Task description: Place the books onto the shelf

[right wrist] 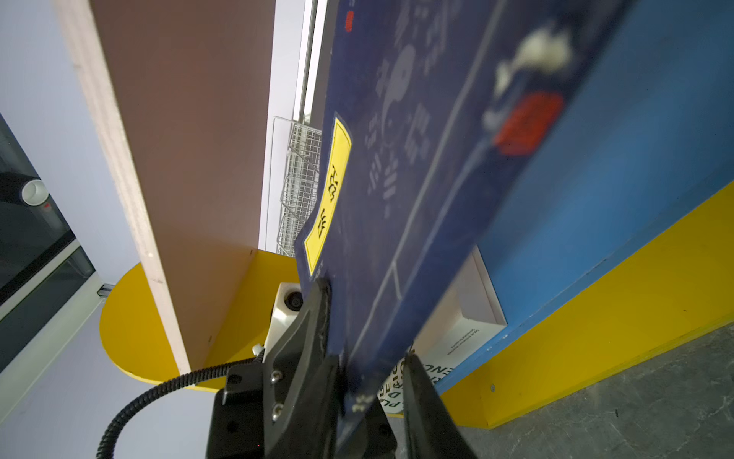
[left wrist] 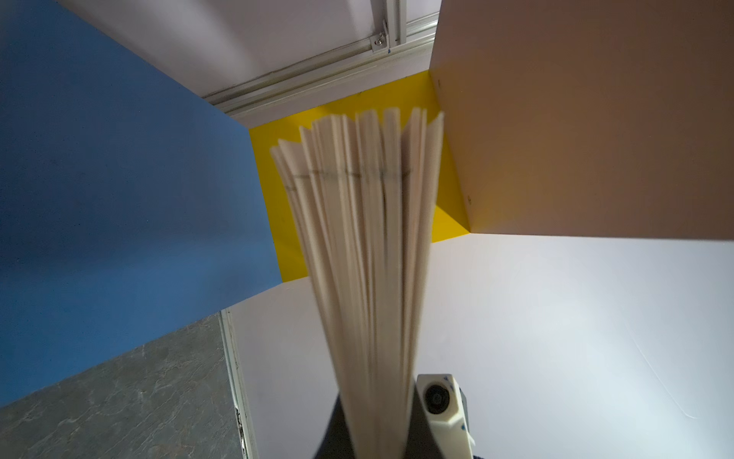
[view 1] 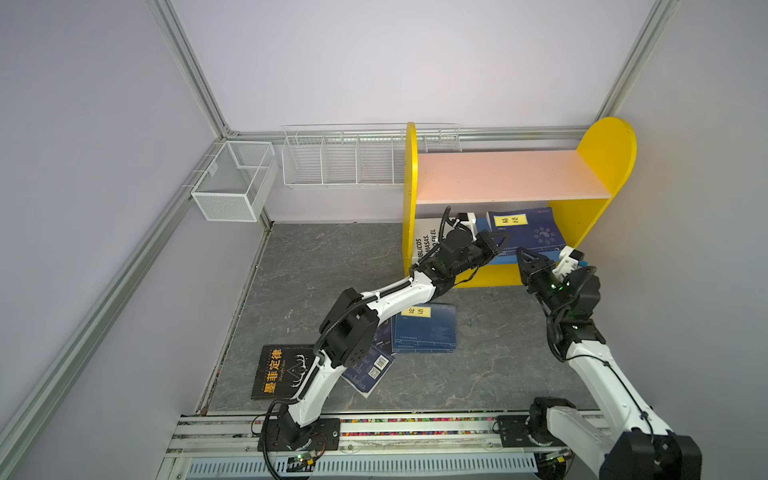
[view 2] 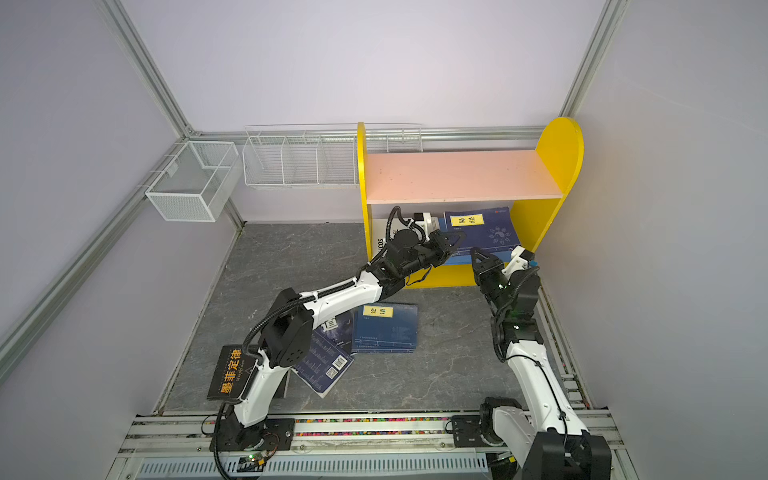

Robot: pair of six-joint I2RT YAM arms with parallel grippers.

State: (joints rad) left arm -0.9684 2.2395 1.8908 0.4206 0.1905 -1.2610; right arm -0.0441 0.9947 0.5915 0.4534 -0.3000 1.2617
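Left gripper (view 1: pixel 496 245) pinching navy book (view 1: pixel 536 235), lengthwise along shelf (view 1: pixel 498 174)

You had a white fine-mesh metal box basket (view 1: pixel 226 187) (view 2: pixel 187 187) hanging at the left wall's rail in both top views; just beside it, along the back wall, ran a long white wire basket with dividers (view 1: pixel 332 164) (view 2: pixel 291 164); a grey marble-patterned tabletop (view 1: pixel 332 266) lay below; silver aluminium frame bars (view 1: pixel 195 70) edged pale lilac wall panels (view 1: pixel 395 62); a grey slotted cable duct (view 1: pixel 374 466) ran along the near edge.
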